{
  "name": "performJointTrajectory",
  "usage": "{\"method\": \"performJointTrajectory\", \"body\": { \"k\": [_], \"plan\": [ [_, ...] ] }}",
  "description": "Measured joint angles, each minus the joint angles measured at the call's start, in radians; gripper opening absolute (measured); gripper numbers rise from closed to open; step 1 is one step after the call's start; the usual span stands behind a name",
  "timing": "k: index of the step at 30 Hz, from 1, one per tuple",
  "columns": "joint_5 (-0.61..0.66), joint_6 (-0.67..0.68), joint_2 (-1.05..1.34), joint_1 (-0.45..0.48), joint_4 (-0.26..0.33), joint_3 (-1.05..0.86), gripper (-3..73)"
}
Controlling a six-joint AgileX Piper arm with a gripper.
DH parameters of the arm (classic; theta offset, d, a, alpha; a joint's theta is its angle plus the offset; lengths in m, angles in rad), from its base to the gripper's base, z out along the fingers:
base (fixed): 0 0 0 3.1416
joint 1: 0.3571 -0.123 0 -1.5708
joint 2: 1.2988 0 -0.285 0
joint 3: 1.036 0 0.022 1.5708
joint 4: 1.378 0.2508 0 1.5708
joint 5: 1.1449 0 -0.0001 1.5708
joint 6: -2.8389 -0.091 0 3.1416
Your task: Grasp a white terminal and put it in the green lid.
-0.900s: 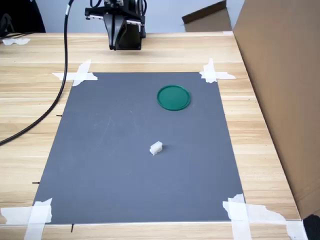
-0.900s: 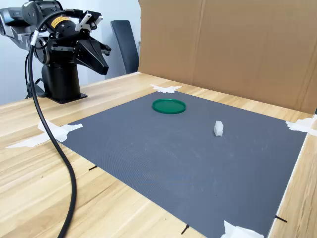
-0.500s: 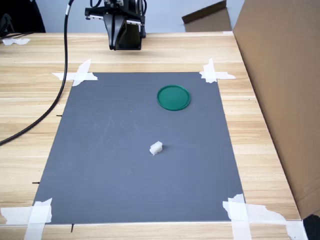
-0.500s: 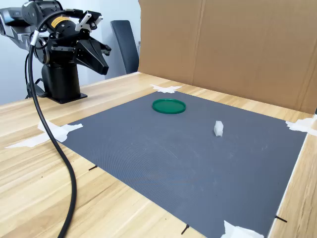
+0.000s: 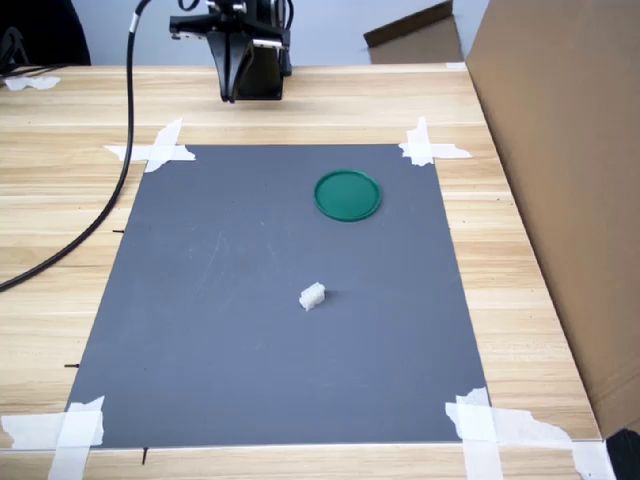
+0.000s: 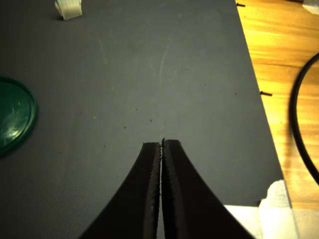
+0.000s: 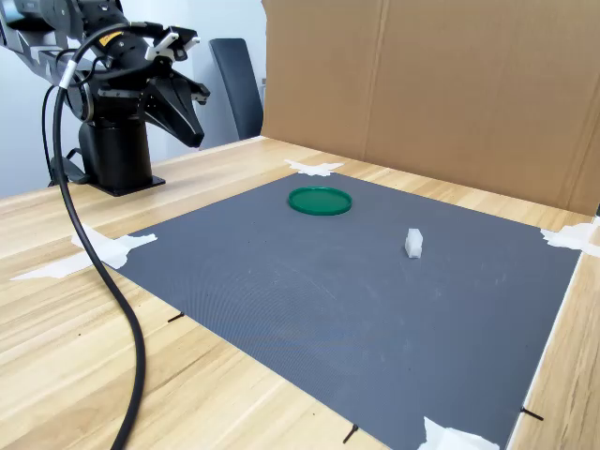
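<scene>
Gripper [image 6: 162, 144]: fingers pressing together, empty, hovering near arm base. White terminal [image 5: 312, 296]: lying mid-mat, apparently on its side, well apart from green lid [image 5: 347, 195]. Step: approach pending. You are needing to open, then descend over terminal.

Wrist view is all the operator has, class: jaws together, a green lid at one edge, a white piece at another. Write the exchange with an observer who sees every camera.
Operator: Where is the gripper?
Observer: In the second exterior view the gripper hangs above bare wood, short of the grey mat.
Operator: Anything beside the table?
Observer: A cardboard wall lines the first exterior view's right.
Operator: Is the white terminal upright?
Observer: In the second exterior view the white terminal stands apart from the green lid.
</scene>
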Motion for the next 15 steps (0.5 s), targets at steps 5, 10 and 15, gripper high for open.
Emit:
{"method": "performJointTrajectory", "body": {
  "k": [5, 10, 15],
  "plan": [
    [0.020, 0.065, -0.239, 0.000, -0.019, 0.191, -2.8],
    [0.080, 0.103, -0.394, 0.000, -0.044, 0.342, -2.8],
    [0.308, 0.108, -0.616, 0.000, -0.045, 0.598, -2.8]
  ]
}}
